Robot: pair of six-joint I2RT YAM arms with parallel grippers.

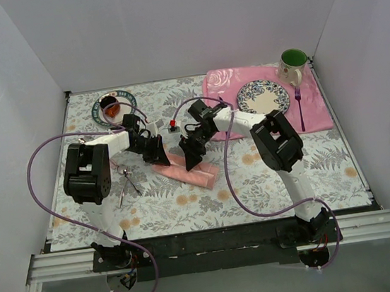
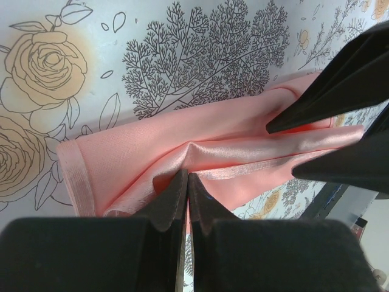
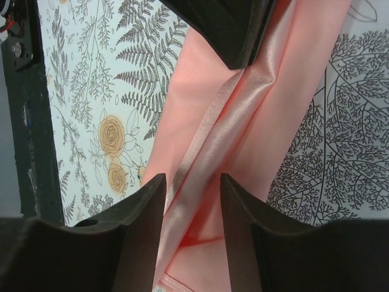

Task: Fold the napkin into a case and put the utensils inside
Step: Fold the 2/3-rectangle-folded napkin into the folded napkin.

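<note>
Held both arms bent inward, wrists tipped down over the folded napkin [image 1: 189, 170] on the desk [image 1: 257, 185]. Pinched its raised crease in the left claw [image 2: 186, 177]; straddled it with the right claw [image 3: 192, 182], tips apart.

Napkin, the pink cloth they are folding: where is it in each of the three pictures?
Top external: the napkin is a narrow pink strip, slanting, just left of centre.
Left wrist: the napkin spans the middle, from the left to the right edge.
Right wrist: the napkin runs from bottom centre up to the top right.
Shared landmark: the fern-and-rose tablecloth it lies on.
</note>
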